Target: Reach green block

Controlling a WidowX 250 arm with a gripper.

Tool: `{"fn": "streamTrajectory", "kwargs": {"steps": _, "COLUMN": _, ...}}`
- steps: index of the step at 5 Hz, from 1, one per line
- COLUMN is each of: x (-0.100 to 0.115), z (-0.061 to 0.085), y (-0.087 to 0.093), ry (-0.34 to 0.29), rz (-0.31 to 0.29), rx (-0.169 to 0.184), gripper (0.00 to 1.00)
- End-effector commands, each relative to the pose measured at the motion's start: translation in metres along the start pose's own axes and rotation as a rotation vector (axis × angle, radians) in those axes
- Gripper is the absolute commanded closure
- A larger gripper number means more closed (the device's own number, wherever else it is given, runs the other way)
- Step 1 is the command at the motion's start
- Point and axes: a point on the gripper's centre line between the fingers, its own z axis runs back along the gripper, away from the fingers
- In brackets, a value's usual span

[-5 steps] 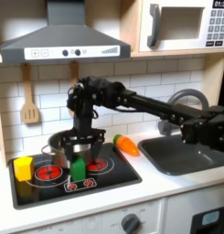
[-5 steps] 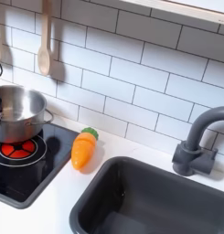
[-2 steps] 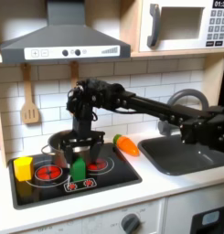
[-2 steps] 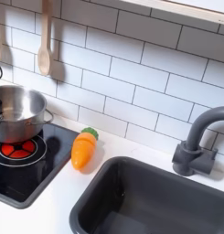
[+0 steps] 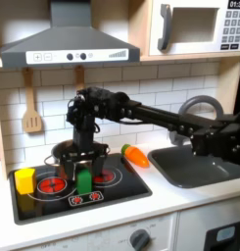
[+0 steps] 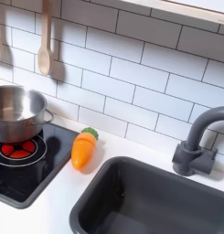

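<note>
We can read no brand or label anywhere; the markings on the hood panel and the microwave keypad in the first exterior view are too blurred to make out.

Going left to right in the first exterior view, a wooden spatula hangs on the white tile wall at the left. Below it, a small yellow block stands at the left edge of the black toy hob. Behind the red burner rings sits the round shiny steel pot.

Next comes the small bright green upright rectangular block, in the lower left of the frame, near the middle of the hob. It is plain and unmarked. It stands on end, its long axis vertical, just in front of the pot.

The black gripper hangs directly above the green block, pointing down. The jaws are open, but we cannot tell whether they touch the block.

To the right, an orange toy carrot with a green top lies on the white desk between the hob and the dark grey sink.

In the second exterior view the pot sits at the left edge, the carrot left of centre, the sink at lower right, and a grey tap at the right.
</note>
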Motion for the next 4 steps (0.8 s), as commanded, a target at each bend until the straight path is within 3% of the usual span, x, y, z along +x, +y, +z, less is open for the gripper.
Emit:
{"fn": "streamTrajectory", "kwargs": {"steps": 1, "x": -0.0029, "z": -0.0111, "y": -0.0023, "ry": 0.023, "rz": -0.024, "rx": -0.013, "gripper": 0.00}}
{"fn": "streamTrajectory", "kwargs": {"steps": 4, "x": -0.0023, "z": -0.0211, "y": -0.0036, "ry": 0.034, "rz": -0.036, "rx": -0.014, "gripper": 0.00}}
